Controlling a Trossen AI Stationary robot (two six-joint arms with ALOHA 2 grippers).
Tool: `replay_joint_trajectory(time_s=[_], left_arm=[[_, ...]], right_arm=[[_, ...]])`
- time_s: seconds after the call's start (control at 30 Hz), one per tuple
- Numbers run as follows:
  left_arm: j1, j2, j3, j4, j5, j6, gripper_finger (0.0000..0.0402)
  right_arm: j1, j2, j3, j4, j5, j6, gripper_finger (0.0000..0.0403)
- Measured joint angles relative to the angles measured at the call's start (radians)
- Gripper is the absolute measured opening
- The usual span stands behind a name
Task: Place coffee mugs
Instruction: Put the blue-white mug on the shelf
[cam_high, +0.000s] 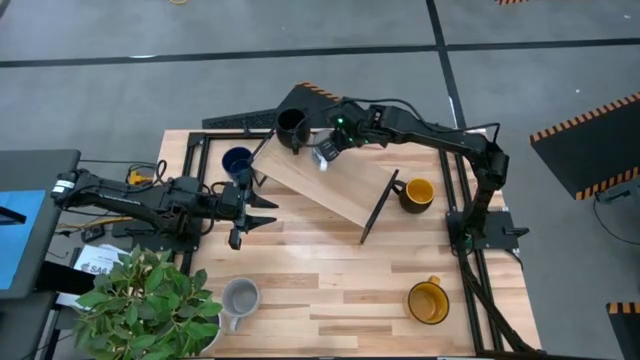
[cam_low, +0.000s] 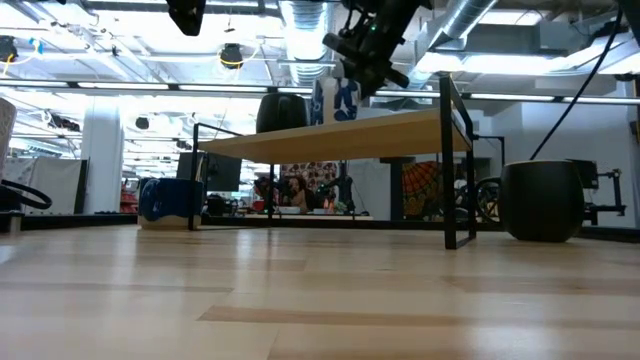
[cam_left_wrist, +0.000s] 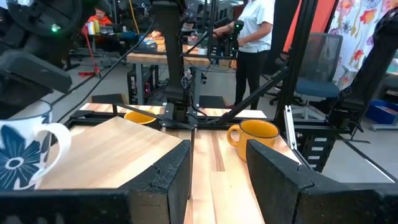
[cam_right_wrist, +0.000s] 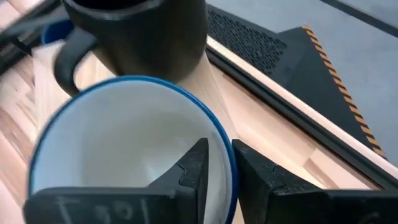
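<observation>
A raised wooden shelf (cam_high: 335, 185) on black legs stands mid-table. The black mug (cam_high: 290, 125) stands on its far left corner. My right gripper (cam_high: 325, 148) is opening at the rim of the white, blue-rimmed mug (cam_low: 335, 100) with a blue flower, beside the black mug (cam_right_wrist: 143, 37). The dark blue mug (cam_high: 237, 162) stands on the table left of the shelf. One yellow-orange mug, a black mug with a yellow inside and the light grey mug (cam_high: 240, 298) stand on the table. My left gripper (cam_high: 262, 212) is open, raised at the shelf's left end, touching nothing. My right gripper is letting go of the white mug's blue rim (cam_right_wrist: 219, 134), one finger (cam_right_wrist: 196, 165) inside the cup and one (cam_right_wrist: 255, 177) outside. The fingers come down from above. The mug is upright, its base at the shelf top (cam_low: 340, 130); whether it rests there I cannot tell.
A potted plant (cam_high: 150, 300) stands at the table's near left corner. The shelf's black legs (cam_high: 378, 210) and a black frame (cam_high: 470, 200) edge the work area. Bare wood lies between the grey mug and the yellow-orange mug. People show in the room beyond (cam_left_wrist: 252, 37).
</observation>
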Motion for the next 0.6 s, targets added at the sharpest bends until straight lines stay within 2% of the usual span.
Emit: replay_joint_trajectory(time_s=[0.6], left_arm=[[0.000, 0.000, 0.000, -0.005, 0.000, 0.000, 0.0140]], right_arm=[[-0.028, -0.010, 0.000, 0.130, 0.002, -0.007, 0.0103]])
